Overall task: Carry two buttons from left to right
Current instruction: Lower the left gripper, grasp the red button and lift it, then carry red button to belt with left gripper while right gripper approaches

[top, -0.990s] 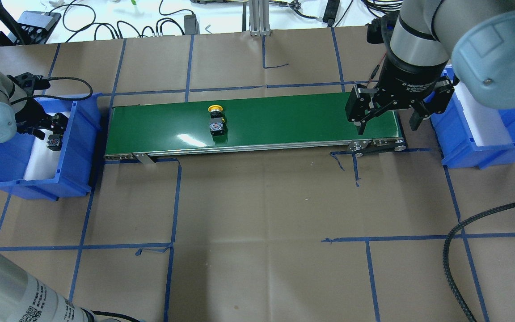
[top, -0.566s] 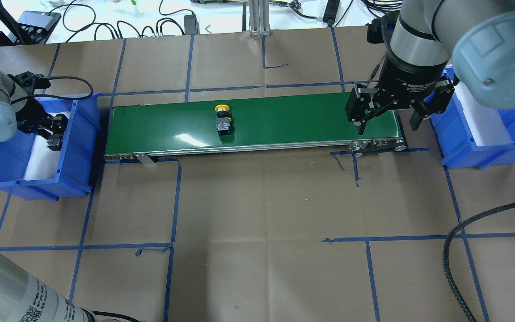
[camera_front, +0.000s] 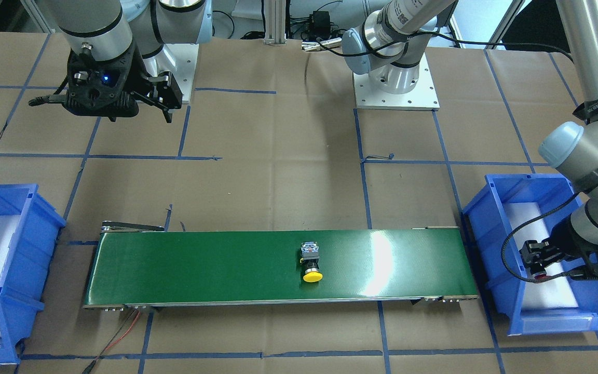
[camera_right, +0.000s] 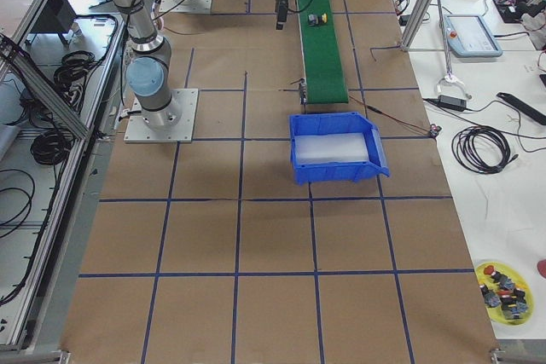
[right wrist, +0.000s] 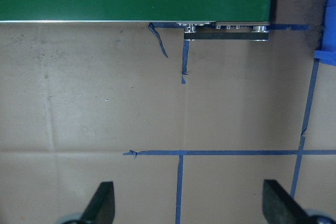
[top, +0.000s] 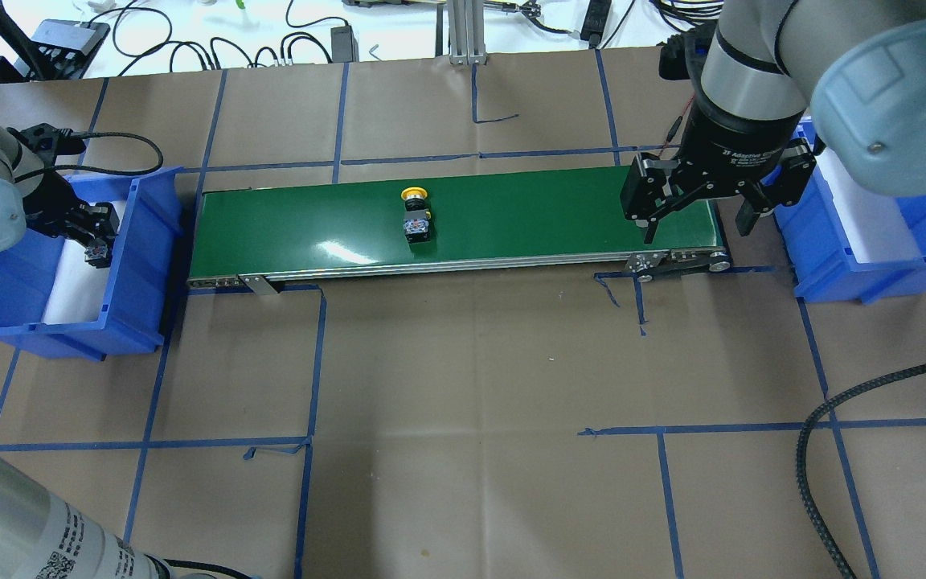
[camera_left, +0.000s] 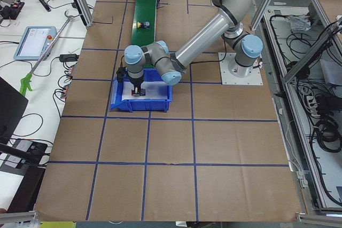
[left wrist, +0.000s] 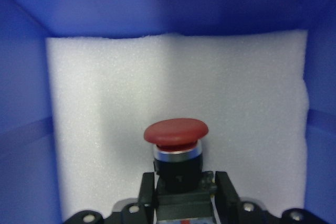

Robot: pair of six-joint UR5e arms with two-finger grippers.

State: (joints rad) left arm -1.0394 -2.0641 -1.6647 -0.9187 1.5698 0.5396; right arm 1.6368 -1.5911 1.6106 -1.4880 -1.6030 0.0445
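Observation:
The yellow-capped button lies on its side on the green conveyor belt, near mid-length. The red-capped button is on its side over the white foam of the left blue bin, and my left gripper is shut on its black body. In the front-facing view, that red cap shows under the left gripper. My right gripper hangs open and holds nothing above the belt's right end; its fingers frame brown paper beside the belt.
The right blue bin with white foam stands just past the belt's right end. Brown paper with blue tape lines covers the table. A thick black cable curls at the right front. Cables and boxes lie along the far edge.
The yellow button has ridden the belt to the right. The left gripper with the red button has shifted slightly inside the bin. The right gripper has stayed in place.

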